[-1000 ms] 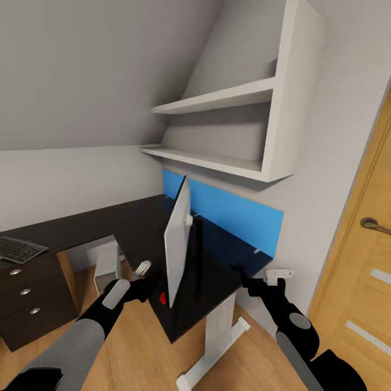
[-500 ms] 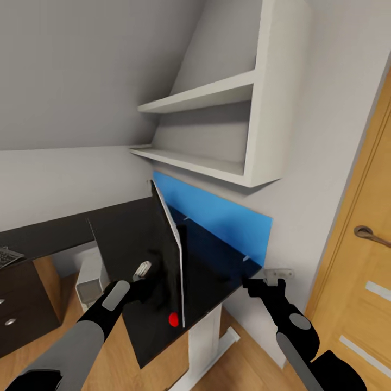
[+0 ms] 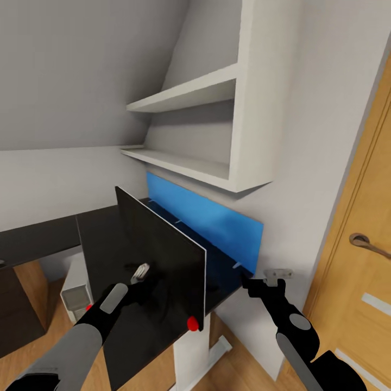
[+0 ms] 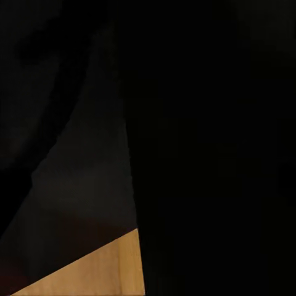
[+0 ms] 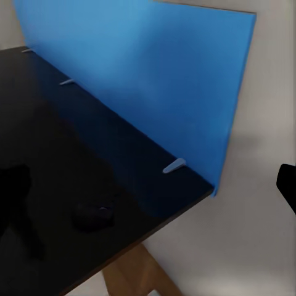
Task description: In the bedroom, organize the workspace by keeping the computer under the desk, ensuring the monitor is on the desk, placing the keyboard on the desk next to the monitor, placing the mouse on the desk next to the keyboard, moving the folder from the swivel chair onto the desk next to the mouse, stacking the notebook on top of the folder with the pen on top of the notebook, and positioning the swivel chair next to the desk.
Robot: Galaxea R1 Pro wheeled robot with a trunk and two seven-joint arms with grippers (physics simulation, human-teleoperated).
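Turned since a second ago: monitor, black screen now facing the camera, upright on the tabletop. Left gripper at the screen, jaws' state unclear. Right gripper past the tabletop's end, likewise unclear. Mouse near the tabletop's edge.

— What do the arms look like?
— The left arm has a pale grey sleeve, a black wrist and a grey oval patch.
— And the right arm?
— Black, with the same grey oval and light-grey fingertips.
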